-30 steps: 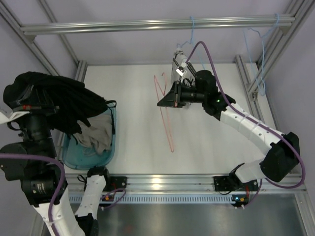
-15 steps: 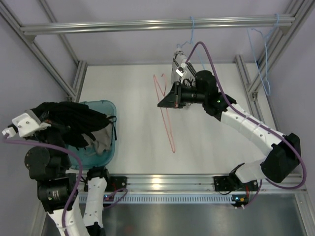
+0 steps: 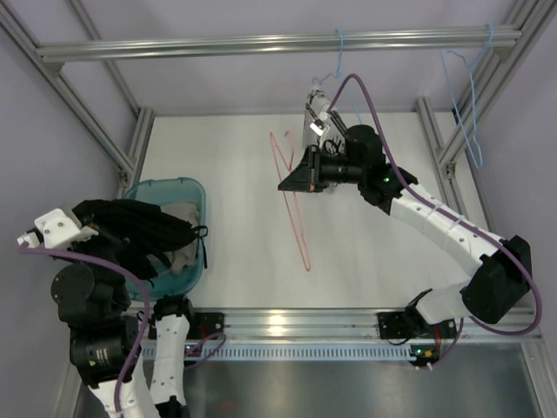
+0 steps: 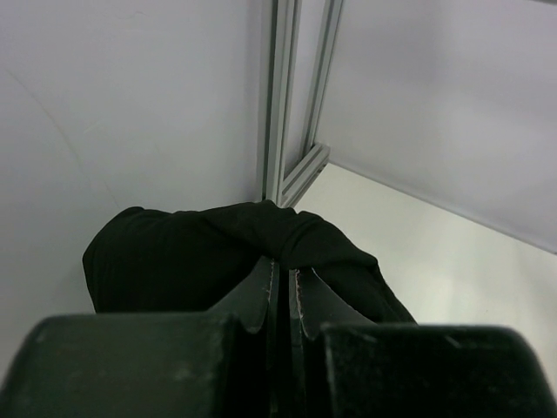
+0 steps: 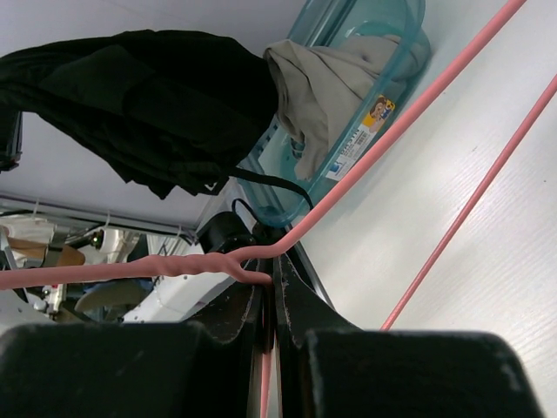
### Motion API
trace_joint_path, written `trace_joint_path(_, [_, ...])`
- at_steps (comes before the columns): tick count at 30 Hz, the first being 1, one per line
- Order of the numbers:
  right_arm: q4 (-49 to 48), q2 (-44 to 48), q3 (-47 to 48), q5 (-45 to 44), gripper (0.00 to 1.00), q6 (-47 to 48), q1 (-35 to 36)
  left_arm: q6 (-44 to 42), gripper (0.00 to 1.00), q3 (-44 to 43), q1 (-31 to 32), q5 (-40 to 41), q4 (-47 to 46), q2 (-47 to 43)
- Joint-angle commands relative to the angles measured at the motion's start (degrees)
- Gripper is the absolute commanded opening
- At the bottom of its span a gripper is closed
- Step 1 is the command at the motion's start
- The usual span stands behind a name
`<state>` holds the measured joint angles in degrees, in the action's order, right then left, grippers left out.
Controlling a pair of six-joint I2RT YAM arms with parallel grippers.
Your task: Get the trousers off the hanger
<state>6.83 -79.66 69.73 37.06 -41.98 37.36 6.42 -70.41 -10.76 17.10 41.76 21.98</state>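
- the trousers (image 3: 130,235) are seen bunched in a black heap at the near left, over the near rim of a teal tub (image 3: 197,186).
- the left gripper (image 4: 280,272) is found with its fingers pressed narrow on a fold of the trousers; in the left wrist view the fabric is draped over and beyond the fingertips.
- a grey-beige cloth (image 3: 182,214) is noted inside the tub, partly covered by the trousers.
- the hanger (image 3: 297,218) is held apart from the trousers, over the middle of the table (image 3: 235,165), its long wires running towards the near side.
- the right gripper (image 5: 270,283) is seen clamped on the twisted neck of the hanger, fingers nearly together.
- no cloth is carried on the hanger.
- two light blue hangers (image 3: 338,54) are hung on the far frame bar, to the right.
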Motion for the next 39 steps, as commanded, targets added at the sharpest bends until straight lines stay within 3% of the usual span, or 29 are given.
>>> trace_joint_path(1, [-3.14, 1.35, 1.46, 1.00, 0.00, 0.76, 0.52, -1.14, 0.00, -2.45, -1.45, -0.75, 1.04, -3.07])
trace_joint_path(7, [-3.40, 0.82, 1.72, 1.26, 0.00, 0.58, 0.60, -1.49, 0.00, -1.31, -2.51, -1.72, 6.67, -3.87])
trace_joint_path(12, [-3.05, 1.52, 1.28, 1.00, 0.00, 0.75, 0.60, -1.58, 0.00, 6.05, -2.33, -0.67, 6.06, -1.94])
trace_joint_path(20, [-1.56, 1.79, 1.72, 0.73, 0.00, 2.16, 0.60, -3.69, 0.00, 19.33, -2.24, -5.58, -12.47, 3.68])
trace_joint_path(26, [-1.64, 1.52, 1.81, 0.47, 0.00, 2.34, 0.60, -4.48, 0.00, 24.87, -2.24, -9.71, -22.40, 13.52])
trace_joint_path(37, [0.20, 3.01, 3.57, 1.00, 0.00, 4.62, 0.52, -5.36, 0.00, 35.08, -2.33, -10.69, -31.91, 33.56])
trace_joint_path(38, [0.55, 3.28, 3.57, 1.09, 0.00, 4.88, 0.60, -5.19, 0.02, 35.08, -2.24, -10.25, -31.91, 34.70])
trace_joint_path(39, [1.07, 3.63, 3.57, 1.26, 0.00, 5.15, 0.52, -4.40, 0.10, 34.91, -2.33, -10.16, -31.57, 36.19])
